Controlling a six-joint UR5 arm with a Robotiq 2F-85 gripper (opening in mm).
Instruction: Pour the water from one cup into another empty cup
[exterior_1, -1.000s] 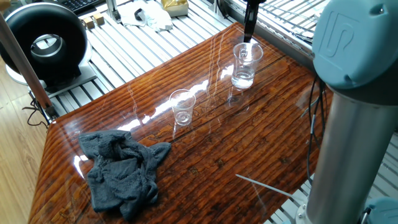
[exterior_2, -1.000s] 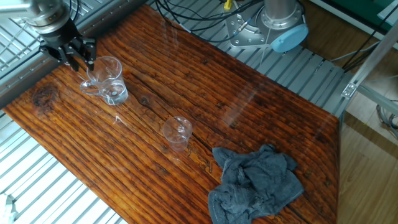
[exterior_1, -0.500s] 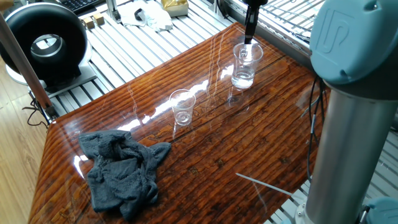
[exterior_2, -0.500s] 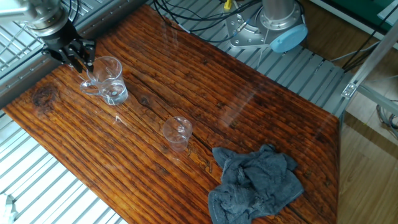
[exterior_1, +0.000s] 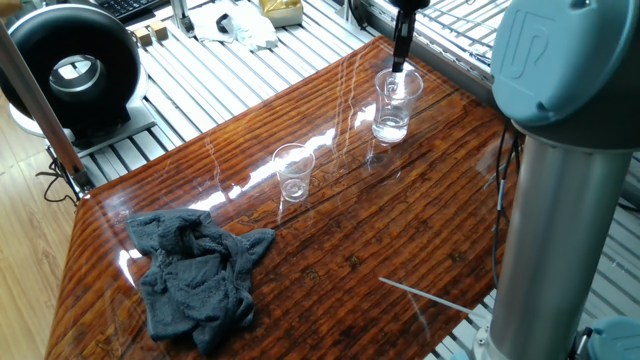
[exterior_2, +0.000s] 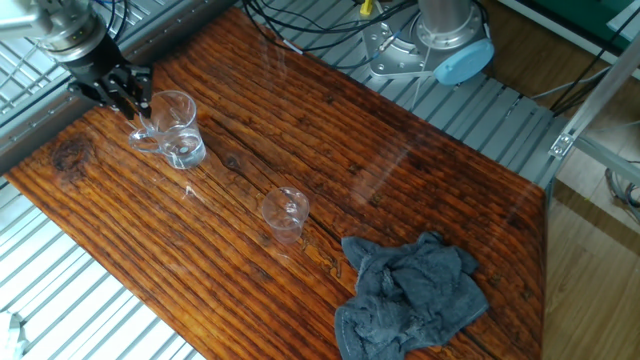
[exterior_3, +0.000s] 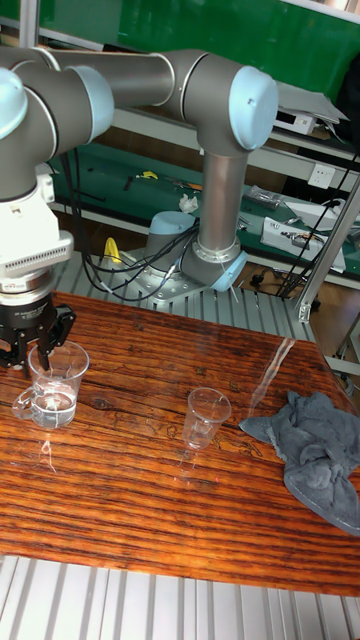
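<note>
The pour is not yet happening: the wider clear plastic tumbler (exterior_2: 178, 128) is standing on the dark wooden bench (exterior_2: 380, 180), water (exterior_1: 390, 127) sitting shallow inside. The black two-finger gripper (exterior_2: 124, 97) is hanging at its far rim, jaws open. The smaller tapered clear cup (exterior_2: 285, 214) is waiting empty, well apart from the tumbler toward the crumpled grey cloth (exterior_2: 412, 292). No readable labels are showing.

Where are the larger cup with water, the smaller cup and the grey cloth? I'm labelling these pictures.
larger cup (exterior_1: 395, 105), one fixed view, on its clear side wall.
smaller cup (exterior_2: 284, 214), the other fixed view, on its wall below the rim.
grey cloth (exterior_3: 320, 440), tall fixed view, on its crumpled middle.
</note>
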